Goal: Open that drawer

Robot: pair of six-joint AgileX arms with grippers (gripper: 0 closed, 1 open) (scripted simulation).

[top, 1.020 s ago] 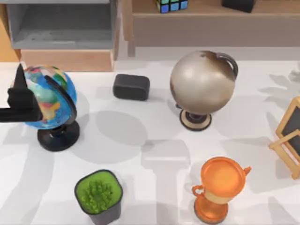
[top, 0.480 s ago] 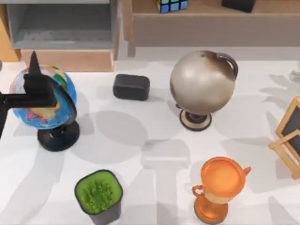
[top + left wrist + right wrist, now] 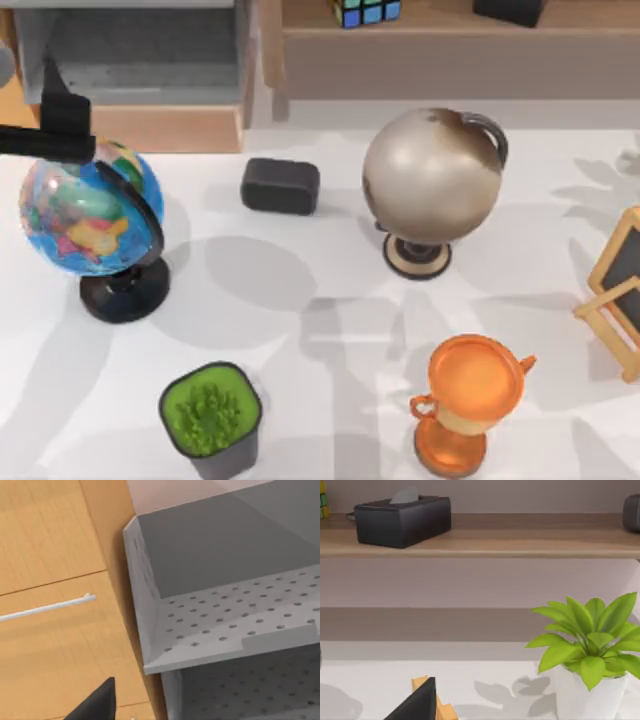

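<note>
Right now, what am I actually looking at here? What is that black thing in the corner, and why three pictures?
It is a simulated table with two AgileX arms. One camera looks down from above; the other two sit on the arms' wrists. The black shape is the left gripper, reaching over the coloured globe toward the wooden drawer with its thin white handle, beside a grey perforated tray. It holds nothing. On the table also stand a grey globe, a black box, a potted plant and an orange trophy.
</note>
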